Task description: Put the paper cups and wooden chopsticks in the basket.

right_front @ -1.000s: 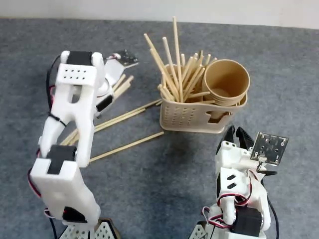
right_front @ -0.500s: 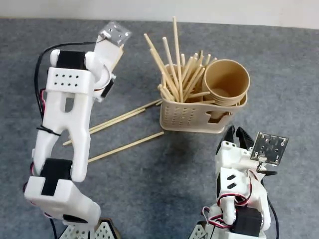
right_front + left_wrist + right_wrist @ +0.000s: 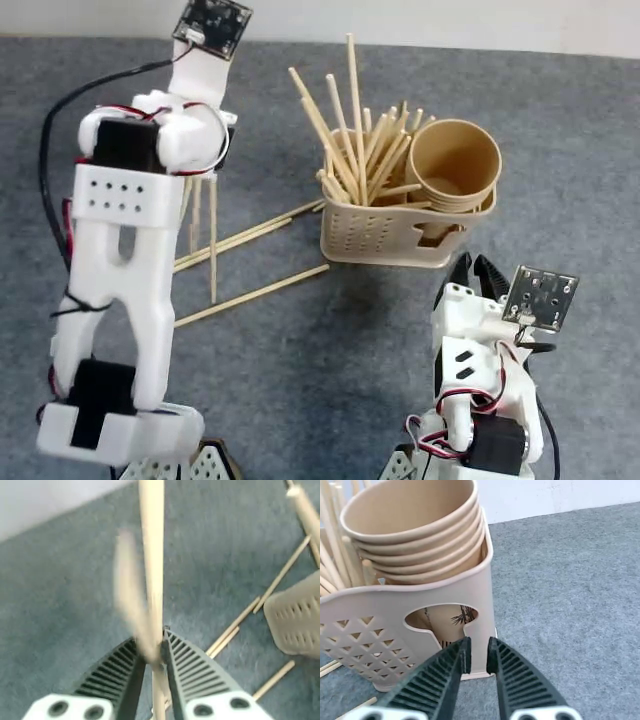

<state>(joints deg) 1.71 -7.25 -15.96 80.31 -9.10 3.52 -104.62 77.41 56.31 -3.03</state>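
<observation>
**Left tool holds sticks upright; basket off to its side**

Right tool (image 3: 478, 652) sits nearest the bases, parked just in front of the basket (image 3: 390, 240) wall. It is pressed nearly together with nothing in it. It is the closer arm to the basket but carries no load.

Loose chopsticks (image 3: 252, 292) lie flat on the grey tabletop (image 3: 330, 380) between the left arm and the basket. Their long axes run diagonally toward the basket's lower corner, and they are nearer the left arm.

Left tool (image 3: 152, 642) is raised above the tabletop and pinches the held chopsticks (image 3: 212, 250). There look to be three, one of them blurred. They hang roughly vertical, tips down, over the loose ones.

The basket lies sideways from this tool, apart from it, with its opening facing up. Judgement: the sticks need carrying across above the rim before release.

Basket contents: stacked paper cups (image 3: 452, 160) in the end next to the right tool, and a bundle of stored chopsticks (image 3: 355, 140) standing fanned in the other end, leaning over the rim.
</observation>
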